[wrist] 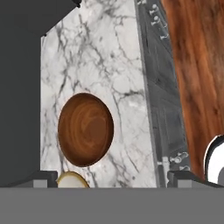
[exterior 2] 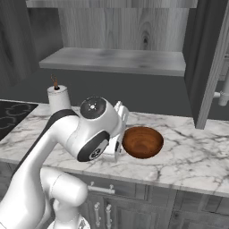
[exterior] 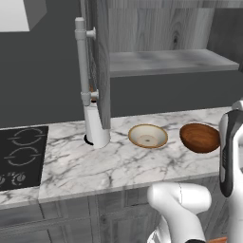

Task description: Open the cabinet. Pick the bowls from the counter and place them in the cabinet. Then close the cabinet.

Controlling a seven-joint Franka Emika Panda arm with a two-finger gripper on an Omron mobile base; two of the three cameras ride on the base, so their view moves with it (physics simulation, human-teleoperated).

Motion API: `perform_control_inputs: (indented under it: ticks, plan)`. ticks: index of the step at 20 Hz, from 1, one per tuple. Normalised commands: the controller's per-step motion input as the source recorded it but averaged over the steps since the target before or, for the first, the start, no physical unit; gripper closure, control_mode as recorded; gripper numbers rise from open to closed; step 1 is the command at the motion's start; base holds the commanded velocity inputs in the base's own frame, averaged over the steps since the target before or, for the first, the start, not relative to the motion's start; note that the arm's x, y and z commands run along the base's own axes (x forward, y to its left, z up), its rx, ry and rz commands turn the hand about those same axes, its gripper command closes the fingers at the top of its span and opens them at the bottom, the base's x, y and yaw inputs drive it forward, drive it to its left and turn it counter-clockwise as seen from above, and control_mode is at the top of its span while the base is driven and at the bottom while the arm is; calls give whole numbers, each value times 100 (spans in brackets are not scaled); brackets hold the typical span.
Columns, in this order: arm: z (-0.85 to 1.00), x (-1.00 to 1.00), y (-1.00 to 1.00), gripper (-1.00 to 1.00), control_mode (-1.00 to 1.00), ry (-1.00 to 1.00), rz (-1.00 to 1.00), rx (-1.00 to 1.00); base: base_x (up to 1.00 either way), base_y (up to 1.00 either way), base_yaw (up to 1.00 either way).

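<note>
Two bowls on the table (exterior: pixel 95 166): reddish-brown bowl (wrist: pixel 85 129) and cream bowl (exterior: pixel 147 136) beside it, both below the open cabinet (exterior: pixel 171 61). Fingers (wrist: pixel 111 178) spread wide, empty, above the brown bowl. Risks, judged: glossy rim could slip from a pinch; lifting could clip the one shelf edge or door (exterior: pixel 100 66).

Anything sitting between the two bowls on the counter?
No. Left base view shows bare marble counter between the cream bowl and reddish-brown bowl.
</note>
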Motion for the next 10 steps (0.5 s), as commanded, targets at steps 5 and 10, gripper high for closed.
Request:
perform_control_inputs:
  ticks: [5, 10]
  plan:
    - [-16, 0, 9, -100, -100, -2, 16, 0, 0, 0, 0]
    - [-27, 0, 8, -100, -100, 0, 15, 0, 0, 0, 0]
